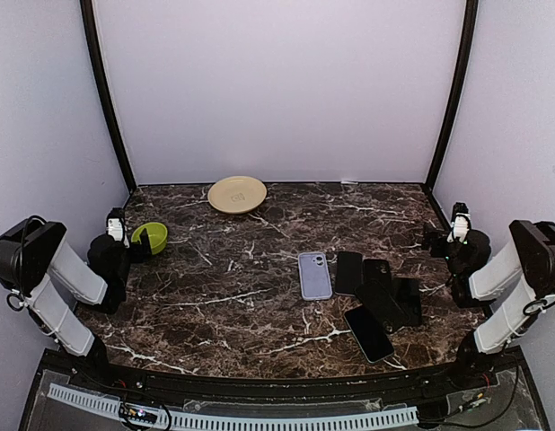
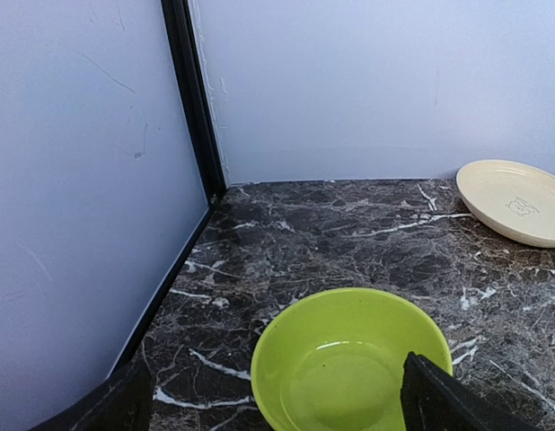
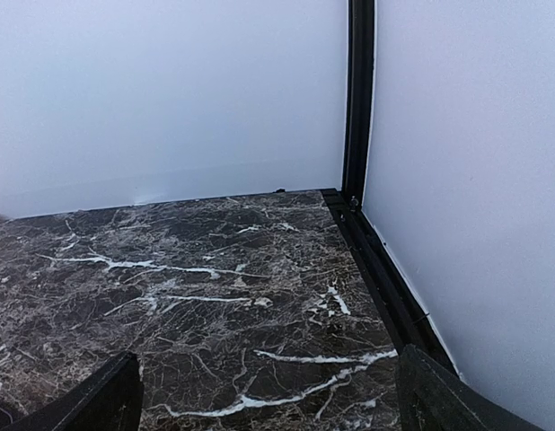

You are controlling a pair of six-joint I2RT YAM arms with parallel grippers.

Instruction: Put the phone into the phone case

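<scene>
A lavender phone-shaped slab [image 1: 314, 275] lies flat right of the table's middle, camera cut-out at its far end. Four flat black slabs [image 1: 378, 285] lie close together to its right. A black phone with a glossy face [image 1: 368, 333] lies nearer the front edge. I cannot tell which slabs are cases. My left gripper [image 1: 138, 243] is open and empty at the left, over a green bowl [image 2: 349, 368]. My right gripper [image 1: 436, 241] is open and empty at the far right, over bare marble [image 3: 268, 395]. Neither wrist view shows the phones.
The green bowl [image 1: 150, 235] sits by the left wall. A cream plate [image 1: 237, 194] stands at the back centre and shows in the left wrist view [image 2: 515, 202]. White walls with black corner posts [image 3: 358, 99] enclose the dark marble table [image 1: 242, 296].
</scene>
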